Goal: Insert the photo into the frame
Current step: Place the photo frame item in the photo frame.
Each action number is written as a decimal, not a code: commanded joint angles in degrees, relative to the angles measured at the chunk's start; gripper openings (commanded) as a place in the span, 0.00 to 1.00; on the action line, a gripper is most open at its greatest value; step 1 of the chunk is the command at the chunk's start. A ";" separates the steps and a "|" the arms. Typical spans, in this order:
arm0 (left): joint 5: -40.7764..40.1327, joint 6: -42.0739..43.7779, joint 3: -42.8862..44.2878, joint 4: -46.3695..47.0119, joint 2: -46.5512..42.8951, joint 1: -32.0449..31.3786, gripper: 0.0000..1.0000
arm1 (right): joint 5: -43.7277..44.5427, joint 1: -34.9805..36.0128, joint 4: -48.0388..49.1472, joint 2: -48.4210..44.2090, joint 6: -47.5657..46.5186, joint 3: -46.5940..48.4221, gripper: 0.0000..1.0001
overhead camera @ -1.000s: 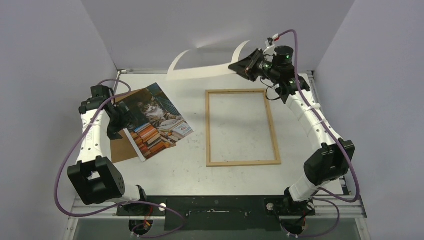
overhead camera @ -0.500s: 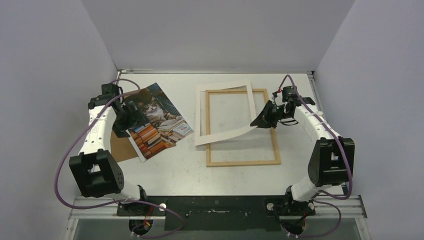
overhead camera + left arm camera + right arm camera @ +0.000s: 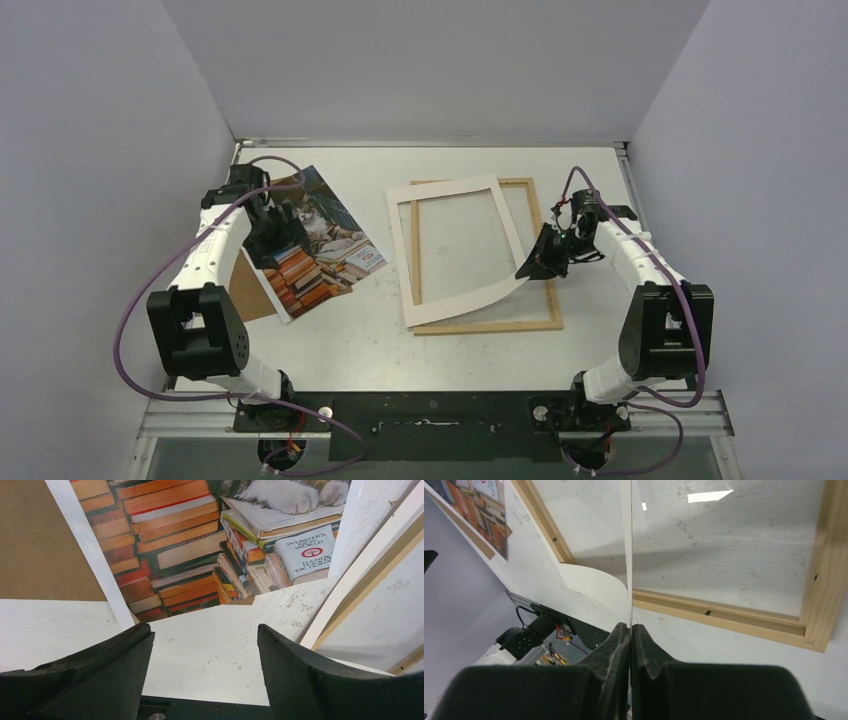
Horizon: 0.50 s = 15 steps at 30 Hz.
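Observation:
The photo (image 3: 320,245), printed with a cat and stacked books, lies face up at the left on a brown backing panel (image 3: 250,295). My left gripper (image 3: 268,235) hovers over the photo's left part, open and holding nothing. In the left wrist view its open jaws (image 3: 205,630) stand above bare table just below the photo (image 3: 190,540). The light wooden frame (image 3: 490,326) lies flat at centre right. A white mat with a cut-out window (image 3: 400,250) rests askew over the frame. My right gripper (image 3: 530,268) is shut on the mat's curled-up near right corner (image 3: 629,555).
The frame's near strip (image 3: 724,612) runs just past my right fingertips. The backing panel (image 3: 40,540) sticks out to the left from under the photo. Grey walls close in the table on three sides. Black mounting rail (image 3: 430,410) at the near edge.
My right arm swung the white mat from high at the back down onto the frame, toward the near side. My left gripper moved to the right over the photo, still open.

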 commanded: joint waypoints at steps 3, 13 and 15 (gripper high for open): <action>1.71 -0.06 -0.24 3.34 1.10 -1.20 0.74 | 8.19 -1.35 -1.83 -4.50 -1.49 0.20 0.00; 2.01 -0.28 -0.51 4.39 3.19 -4.61 0.74 | 14.00 -3.24 -2.58 -10.99 -1.67 -2.83 0.00; 1.97 -0.21 -0.46 4.46 3.49 -4.62 0.74 | 13.37 -3.24 -2.62 -11.02 -2.23 -3.22 0.00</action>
